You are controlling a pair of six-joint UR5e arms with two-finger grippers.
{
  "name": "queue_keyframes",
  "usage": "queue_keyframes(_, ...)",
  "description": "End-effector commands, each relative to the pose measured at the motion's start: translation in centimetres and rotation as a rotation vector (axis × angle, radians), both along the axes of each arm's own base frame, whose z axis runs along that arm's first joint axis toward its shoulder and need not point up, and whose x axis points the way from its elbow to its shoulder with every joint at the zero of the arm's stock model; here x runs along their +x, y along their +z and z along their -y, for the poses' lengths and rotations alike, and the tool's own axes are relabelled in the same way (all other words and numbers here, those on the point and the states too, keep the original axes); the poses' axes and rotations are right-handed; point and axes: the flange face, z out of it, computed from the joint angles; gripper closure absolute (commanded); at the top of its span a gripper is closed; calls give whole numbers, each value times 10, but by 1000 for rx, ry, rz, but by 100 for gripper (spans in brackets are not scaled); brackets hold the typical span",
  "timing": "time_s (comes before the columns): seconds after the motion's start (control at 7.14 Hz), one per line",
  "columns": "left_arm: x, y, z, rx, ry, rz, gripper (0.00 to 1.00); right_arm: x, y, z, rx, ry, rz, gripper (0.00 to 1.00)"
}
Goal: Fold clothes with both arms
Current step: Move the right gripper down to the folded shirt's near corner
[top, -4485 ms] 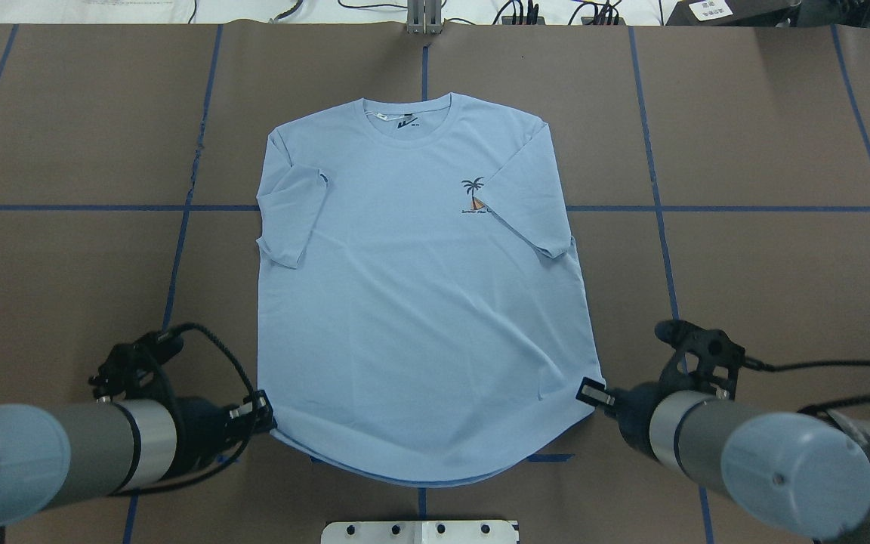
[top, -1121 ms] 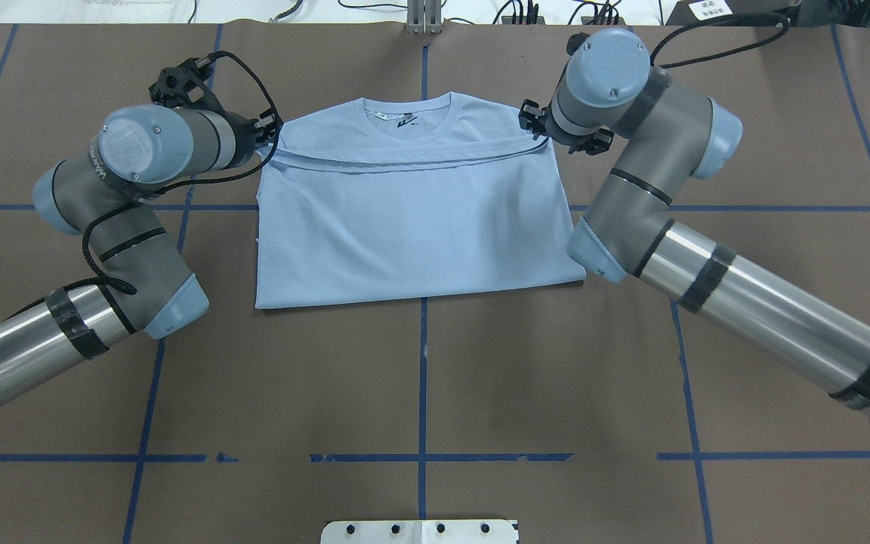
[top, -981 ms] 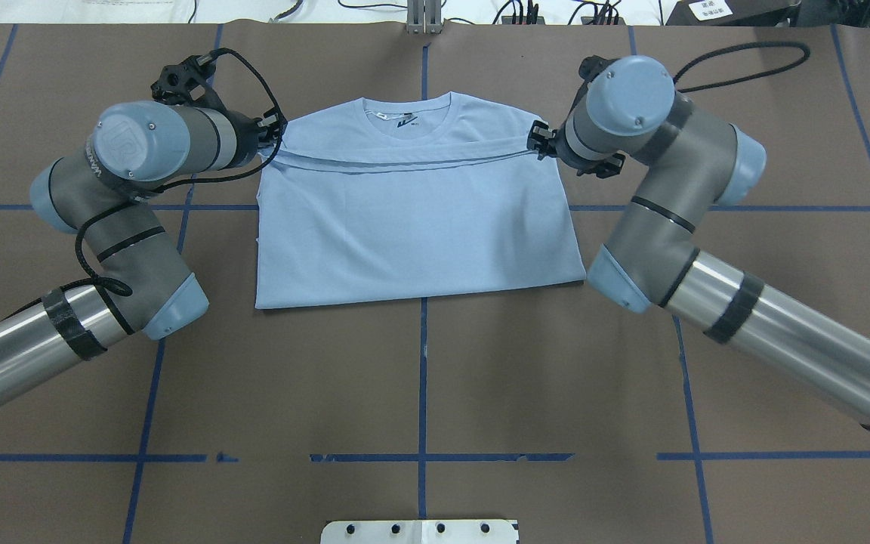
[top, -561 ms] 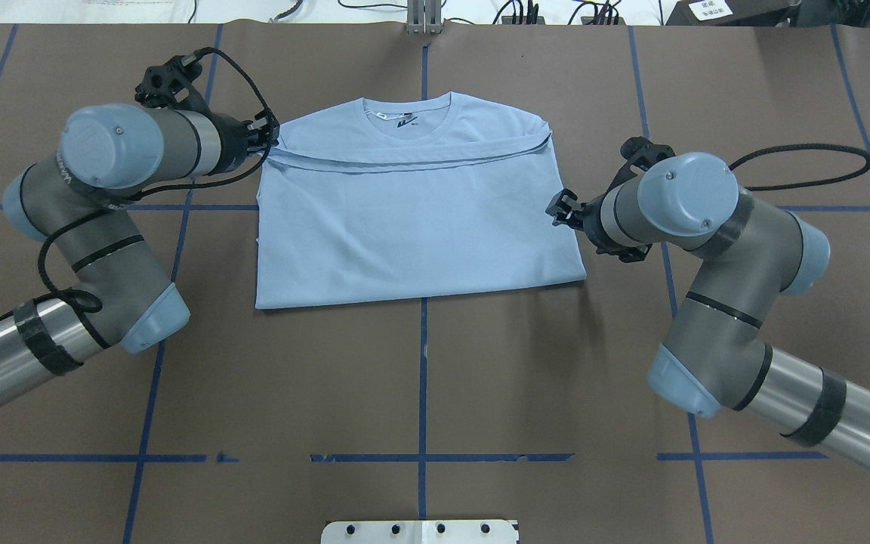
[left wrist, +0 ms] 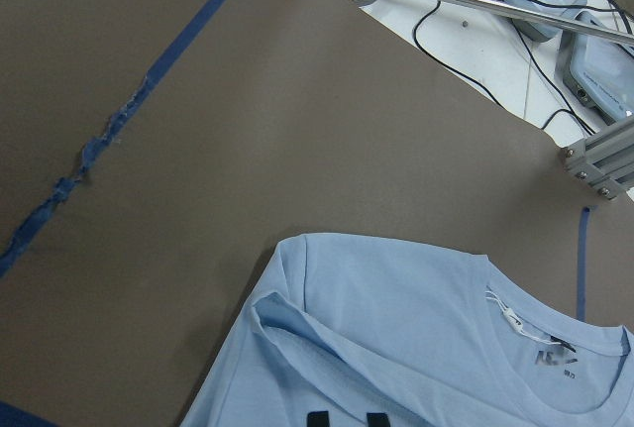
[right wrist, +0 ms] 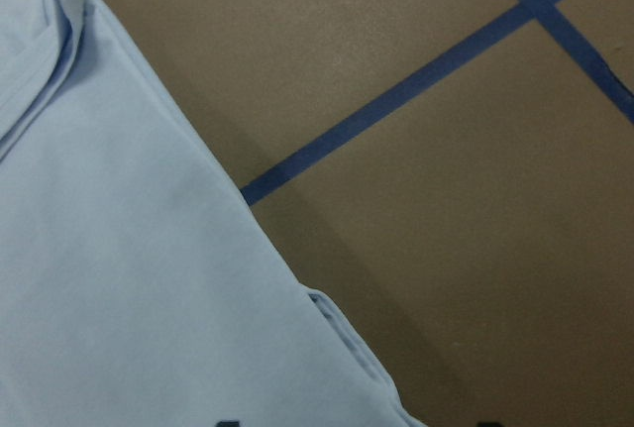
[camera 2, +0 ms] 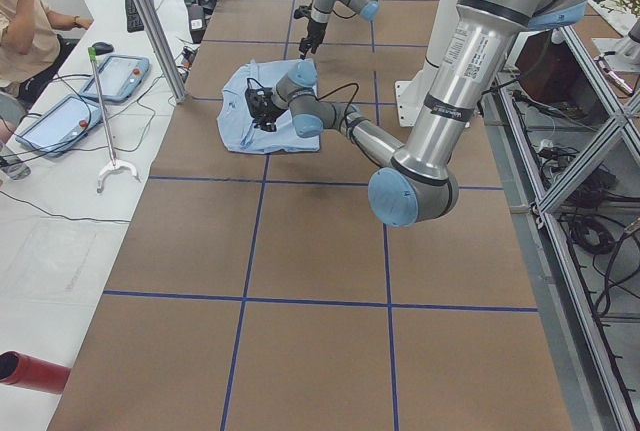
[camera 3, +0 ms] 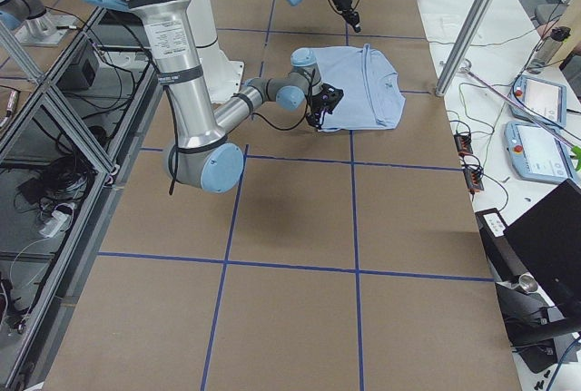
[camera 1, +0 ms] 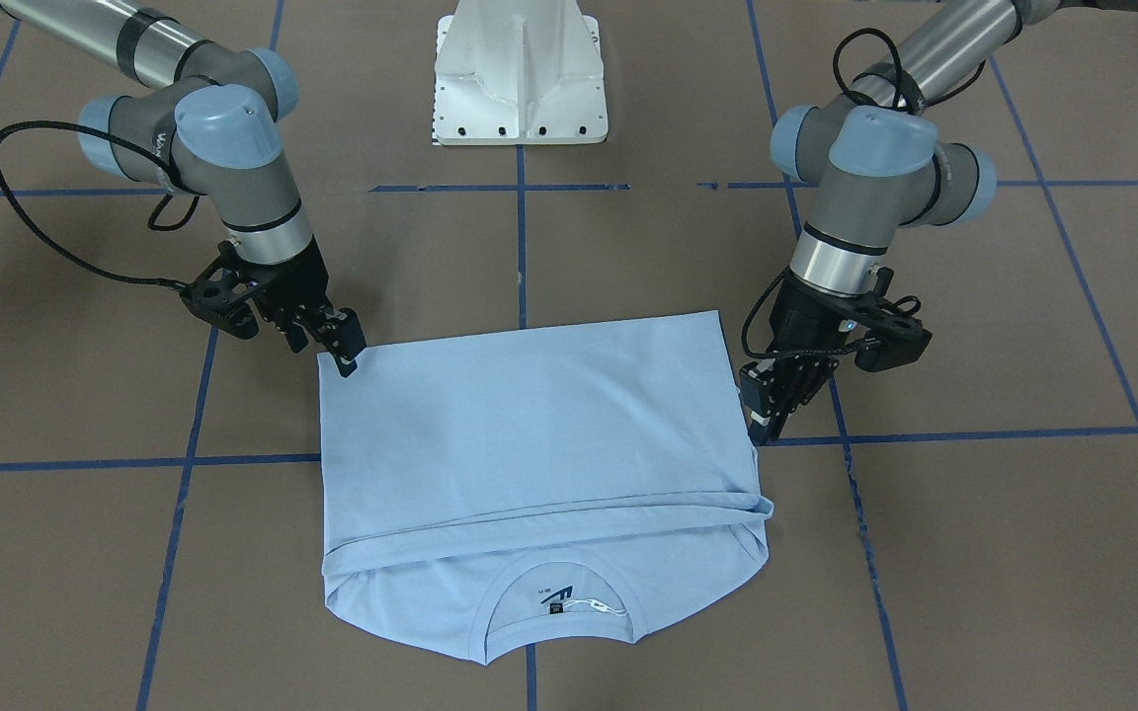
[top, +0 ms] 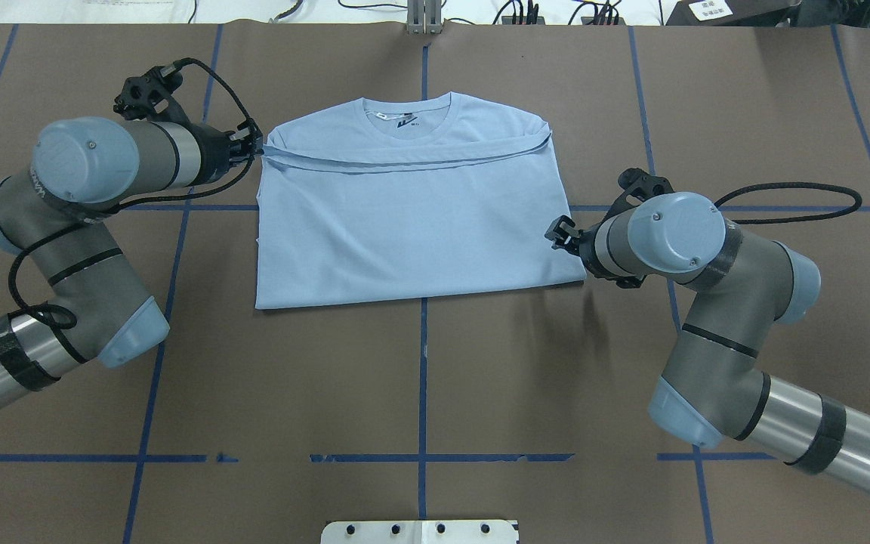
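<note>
Status: T-shirt [top: 412, 227] lies flat on the table [top: 420, 393], folded once. The hem [top: 405, 162] sits across the chest just short of the collar [top: 408, 128], and the folded edge [top: 420, 296] is on the side far from the collar

Left claw [top: 256, 148]: just beside the hem end, out to my left of the collar. Released, holding nothing. Left wrist cam shows two dark fingertips [left wrist: 315, 418] apart over the cloth, with no fabric between them

Right claw [top: 556, 230]: beside the shirt's right edge, further from the collar than the hem end, toward the folded edge. Also released. In the right wrist cam the tips sit wide apart at the frame bottom, with only the shirt edge and bare table above

My read: the half-fold is placed and I'm between grasps. The next move probably needs both claws on matching side points, pinching all layers so the hem doesn't slide off

View notes:
- overhead hides my fingertips behind the wrists, so only the wrist cams settle the jaw gap
- front-facing shows the neck label [camera 1: 557, 602] and the doubled layers at the hem ends
- side views are too small to judge fine grip details
</note>
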Motion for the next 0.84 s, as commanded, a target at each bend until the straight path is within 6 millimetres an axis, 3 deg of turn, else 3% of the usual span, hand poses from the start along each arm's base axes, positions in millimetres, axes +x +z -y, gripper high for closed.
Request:
queue_keyframes(0.0,0,0,-1,1,1,-1,74,-5,4,-3,-11,-2,-4,17)
queue_keyframes(0.42,0,-1,-1,2,1,-2,74,-12,11,-10,-19,-18,-16,21)
queue_keyframes(0.56,0,-1,-1,2,1,-2,74,-14,13,-11,-22,-21,-21,30)
queue_keyframes(0.7,0,1,-1,0,1,1,73,-15,13,-11,-22,-21,-21,61)
